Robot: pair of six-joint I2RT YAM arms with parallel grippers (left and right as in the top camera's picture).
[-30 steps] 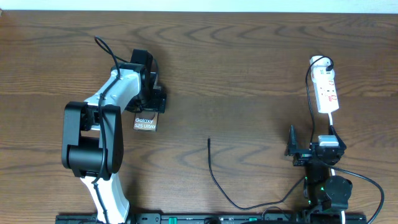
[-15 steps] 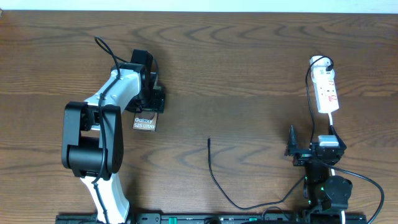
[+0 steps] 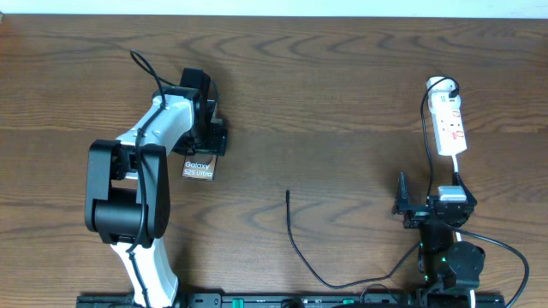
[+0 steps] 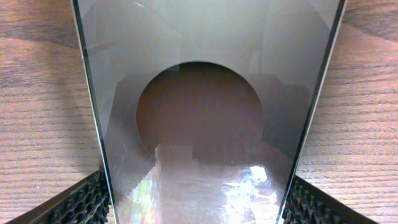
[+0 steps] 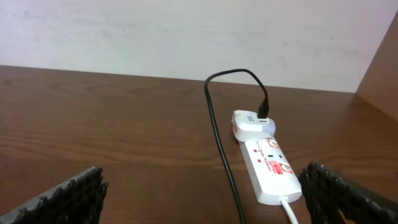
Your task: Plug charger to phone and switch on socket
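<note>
Left gripper (image 4: 199,202) open around phone (image 4: 199,112); right gripper (image 5: 205,194) spread, charger (image 3: 288,214) and socket (image 5: 270,165) well apart.

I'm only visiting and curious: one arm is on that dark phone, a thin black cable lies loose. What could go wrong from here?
The left gripper is about to pinch the glossy dark phone by its thin edges; it may slip. The small plug tip of the thin black charger cable lies flat on the wooden table, hard to pinch. It runs beside the white power strip; the open right gripper might snag it.
</note>
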